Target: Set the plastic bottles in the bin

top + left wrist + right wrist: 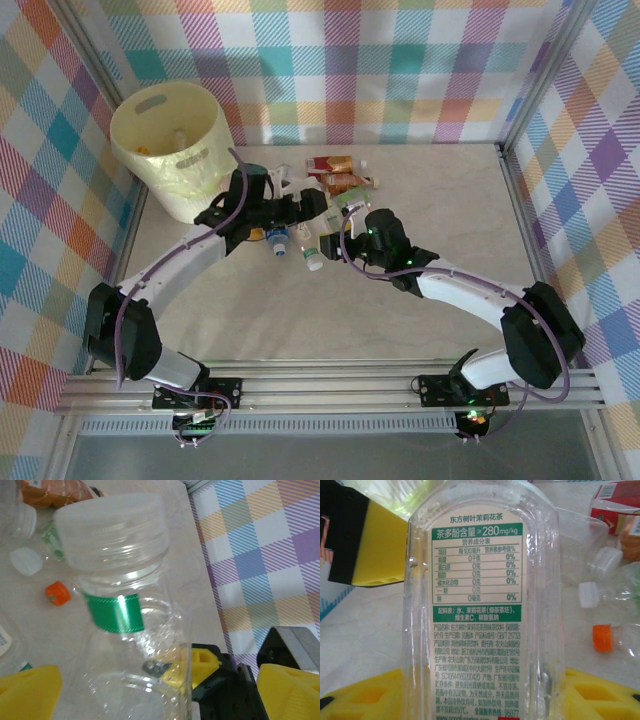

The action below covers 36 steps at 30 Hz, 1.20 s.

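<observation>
A clear plastic bottle with a green-and-white printed label stands between the yellow fingers of my right gripper, which is shut on it. In the left wrist view the same bottle shows a white cap and a green band. My left gripper is open, its yellow fingers wide on either side of the bottle and clear of it. Both grippers meet at mid-table among loose bottles. The pale-yellow bin stands at the back left, next to the left arm.
More bottles lie round the grippers: a blue-capped one, a white-capped one and orange-labelled ones. An orange cap and a white cap are on bottles lying on the tabletop. Checkered walls enclose the table.
</observation>
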Motion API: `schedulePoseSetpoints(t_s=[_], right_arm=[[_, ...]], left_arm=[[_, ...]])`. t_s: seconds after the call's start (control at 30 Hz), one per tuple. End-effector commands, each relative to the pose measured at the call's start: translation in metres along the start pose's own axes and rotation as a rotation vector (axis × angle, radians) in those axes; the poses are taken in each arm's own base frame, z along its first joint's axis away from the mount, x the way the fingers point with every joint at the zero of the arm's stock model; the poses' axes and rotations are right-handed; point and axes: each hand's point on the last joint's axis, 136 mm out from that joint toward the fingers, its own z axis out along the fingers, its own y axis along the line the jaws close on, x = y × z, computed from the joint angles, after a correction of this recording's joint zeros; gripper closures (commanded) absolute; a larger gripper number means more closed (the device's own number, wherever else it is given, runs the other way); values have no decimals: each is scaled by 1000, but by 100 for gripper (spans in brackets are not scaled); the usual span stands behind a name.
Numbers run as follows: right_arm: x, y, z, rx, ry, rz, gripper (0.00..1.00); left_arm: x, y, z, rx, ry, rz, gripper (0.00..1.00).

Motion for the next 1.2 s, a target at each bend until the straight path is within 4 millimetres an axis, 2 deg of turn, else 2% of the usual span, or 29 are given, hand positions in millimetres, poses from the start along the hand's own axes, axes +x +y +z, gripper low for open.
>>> schedulePoseSetpoints(t_s=[0.0, 0.07, 0.3, 0.57, 0.67, 0.77, 0.83, 0.97, 1.17], right_arm=[[-27, 24, -8, -100, -82, 19, 56], [-31, 31, -9, -135, -94, 7, 56], [-38, 42, -11, -190, -103, -2, 55], [-44, 55, -16, -265, -123, 3, 52], [-40, 57, -16, -277, -106, -2, 43], [-34, 54, -15, -261, -81, 3, 24], [-30, 53, -17, -254, -66, -11, 12], [-24, 43, -24, -193, -48, -31, 0], [-28, 29, -41, -92, -85, -72, 0]], left_arm=[[-5, -11, 7, 15, -11, 25, 2], [1, -8, 12, -2, 3, 25, 5], [7, -19, 18, 23, 14, 58, 14], [12, -21, 20, 46, 13, 47, 40], [8, -27, 17, 63, -2, 50, 44], [2, -26, 13, 40, -38, 55, 45], [-3, -18, 10, -12, -67, 51, 46], [-7, -11, 6, -54, -94, 39, 47], [-15, 1, -1, -133, -142, 28, 48]])
